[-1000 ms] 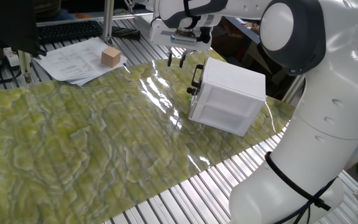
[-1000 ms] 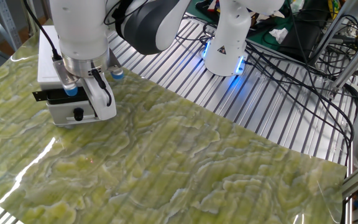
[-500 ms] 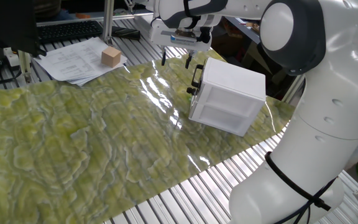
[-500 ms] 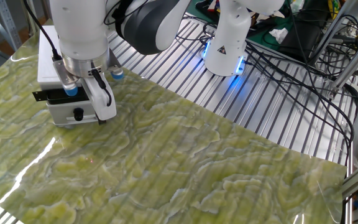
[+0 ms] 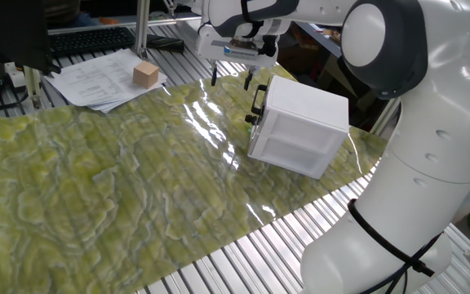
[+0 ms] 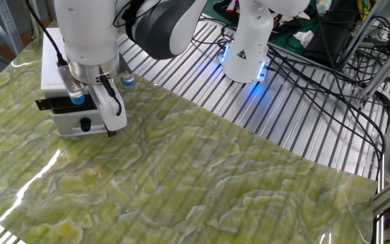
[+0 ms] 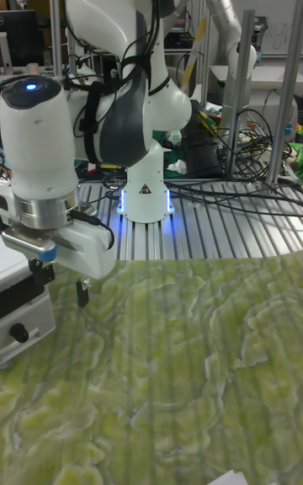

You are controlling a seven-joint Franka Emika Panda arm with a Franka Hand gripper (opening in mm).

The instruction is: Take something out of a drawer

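The white cabinet (image 5: 300,124) sat on the green mat (image 5: 113,188) with its drawer (image 5: 261,102) shut, black bar handle (image 5: 257,100) facing the far end of the table, toward the papers (image 5: 100,77). The gripper (image 5: 230,78) hung just in front of that handle, fingers spread fairly wide, holding nothing. Couldn't see inside the drawer. A small tan cube (image 5: 145,74) sat on the papers.

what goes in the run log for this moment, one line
phase: approach | gripper: open, empty, above drawer handle | drawer: shut | cube: on the papers
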